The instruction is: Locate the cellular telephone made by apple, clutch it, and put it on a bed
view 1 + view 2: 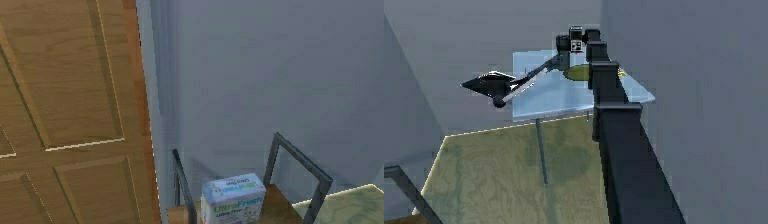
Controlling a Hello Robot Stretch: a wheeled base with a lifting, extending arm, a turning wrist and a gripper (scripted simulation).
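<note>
In the arm side view my arm (pixel 619 130) rises as a dark bar to two white marker squares (pixel 576 41). From there the gripper (pixel 504 92) reaches left, past the left edge of a glass-topped table (pixel 564 100). A dark flat slab (pixel 482 82), phone-like in shape, hangs at the gripper's far end, clear of the tabletop, with only wall and floor behind it, so the gripper holds it. A yellowish thing (pixel 602 70) lies on the table behind the arm.
In the forward view a wooden door (pixel 70 110) stands at the left against a blue-grey wall. A dark metal chair (pixel 300 165) below carries a white and blue box (pixel 232 200). A greenish floor (pixel 504 170) lies under the table, whose thin leg (pixel 544 155) stands on it.
</note>
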